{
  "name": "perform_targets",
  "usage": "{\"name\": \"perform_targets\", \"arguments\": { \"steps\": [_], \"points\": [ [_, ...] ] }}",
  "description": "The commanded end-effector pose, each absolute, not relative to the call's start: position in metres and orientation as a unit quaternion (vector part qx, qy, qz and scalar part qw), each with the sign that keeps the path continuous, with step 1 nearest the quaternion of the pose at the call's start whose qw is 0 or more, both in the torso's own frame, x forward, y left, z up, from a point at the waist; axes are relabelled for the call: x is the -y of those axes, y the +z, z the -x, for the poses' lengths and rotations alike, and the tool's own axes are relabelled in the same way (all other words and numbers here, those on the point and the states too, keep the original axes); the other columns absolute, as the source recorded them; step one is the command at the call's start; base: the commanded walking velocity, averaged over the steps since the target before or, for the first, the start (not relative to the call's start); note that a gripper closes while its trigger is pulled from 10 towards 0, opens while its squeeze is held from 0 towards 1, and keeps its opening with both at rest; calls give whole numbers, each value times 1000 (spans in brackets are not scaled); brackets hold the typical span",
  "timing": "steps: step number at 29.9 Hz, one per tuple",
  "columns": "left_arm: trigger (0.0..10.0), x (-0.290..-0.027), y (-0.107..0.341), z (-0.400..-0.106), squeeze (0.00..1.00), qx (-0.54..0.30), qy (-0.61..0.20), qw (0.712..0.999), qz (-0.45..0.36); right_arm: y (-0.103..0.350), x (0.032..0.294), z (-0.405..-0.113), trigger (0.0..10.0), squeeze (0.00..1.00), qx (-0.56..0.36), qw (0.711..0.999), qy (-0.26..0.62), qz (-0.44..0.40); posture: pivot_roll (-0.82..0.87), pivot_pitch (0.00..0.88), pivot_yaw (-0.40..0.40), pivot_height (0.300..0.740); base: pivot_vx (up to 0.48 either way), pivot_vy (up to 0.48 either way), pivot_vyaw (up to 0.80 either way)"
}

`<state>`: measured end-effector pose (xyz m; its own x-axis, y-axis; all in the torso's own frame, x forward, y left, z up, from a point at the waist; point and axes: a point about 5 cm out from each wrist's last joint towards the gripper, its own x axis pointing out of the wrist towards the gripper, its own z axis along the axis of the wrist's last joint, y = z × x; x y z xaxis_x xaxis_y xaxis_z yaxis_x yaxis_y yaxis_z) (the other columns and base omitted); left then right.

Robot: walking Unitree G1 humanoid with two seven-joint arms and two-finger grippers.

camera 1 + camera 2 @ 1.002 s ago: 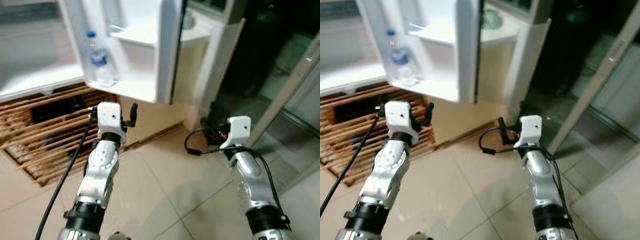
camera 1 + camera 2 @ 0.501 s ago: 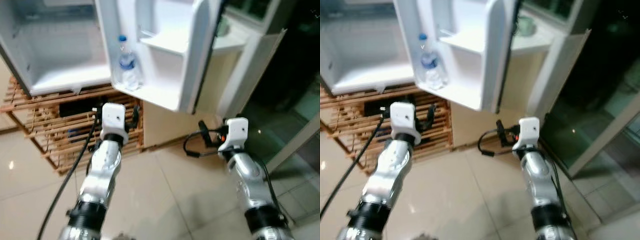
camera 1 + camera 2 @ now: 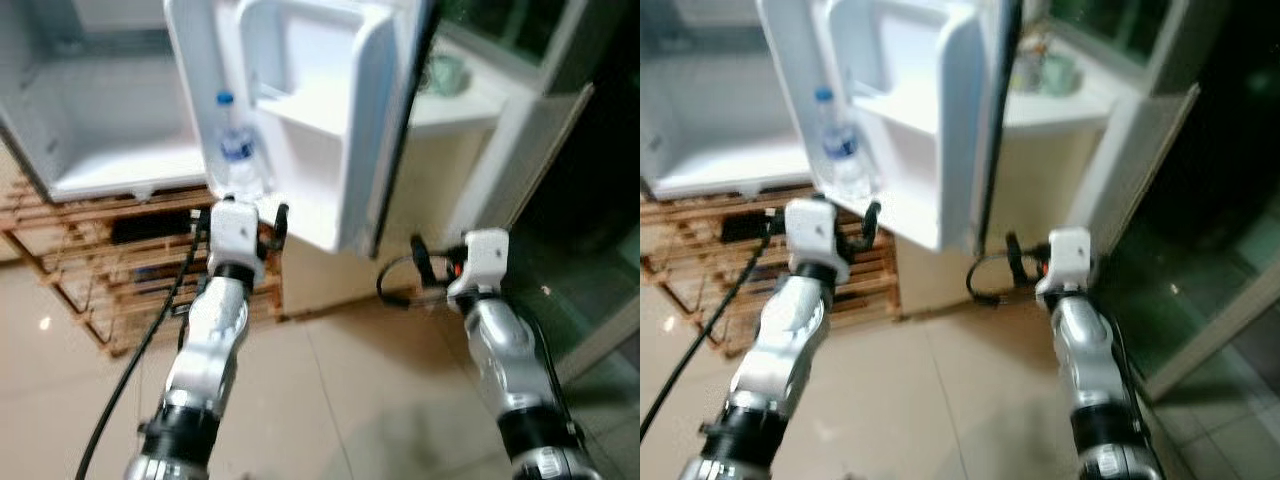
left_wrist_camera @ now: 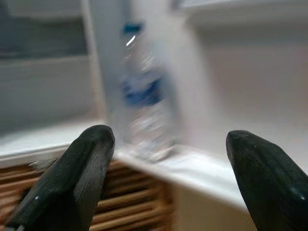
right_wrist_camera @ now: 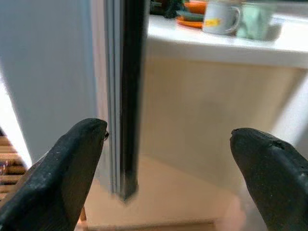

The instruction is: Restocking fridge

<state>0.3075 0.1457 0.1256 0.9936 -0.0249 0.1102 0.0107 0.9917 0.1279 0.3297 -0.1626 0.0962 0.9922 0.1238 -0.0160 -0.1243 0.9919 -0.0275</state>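
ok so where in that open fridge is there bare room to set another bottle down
The lower door shelf is bare to the right of the water bottle, out to the door's edge. The upper door shelf looks bare too. The fridge floor, left of the door, shows nothing on it. It is tight only right beside the bottle, where the left gripper hovers with fingers open.

The right gripper (image 5: pixel 168 178) has its two black fingers (image 5: pixel 62 173) spread wide, one at the lower left of the frame, the other at the lower right. Between them stands the dark edge of the fridge door (image 5: pixel 126 96). In the upper right, a white tabletop (image 5: pixel 192 41) carries a white mug (image 5: pixel 219 18), a pale green mug (image 5: pixel 255 20) (blurred) and an orange dish (image 5: pixel 190 9).
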Motion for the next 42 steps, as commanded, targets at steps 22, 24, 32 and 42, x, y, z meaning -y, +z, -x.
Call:
{"name": "perform_targets", "arguments": {
  "steps": [22,24,32,42],
  "points": [
    [10000,-144,44,-282,0,-218,-175,947,-158,157,141,-405,10000,0,-88,996,-4,-23,22,0,-91,740,0,0,0],
    [10000,-145,38,-283,0,-234,-189,936,-186,155,124,-404,10000,0,-98,995,28,-14,17,0,-88,740,0,0,0],
    [10000,-149,42,-289,0,-241,-199,926,-211,158,100,-405,10000,0,-114,991,56,-52,35,0,-89,740,0,0,0],
    [10000,-149,39,-284,0,-240,-200,927,-206,187,38,-402,10000,0,-99,951,185,-229,47,0,-103,740,0,0,0]
  ]
}}
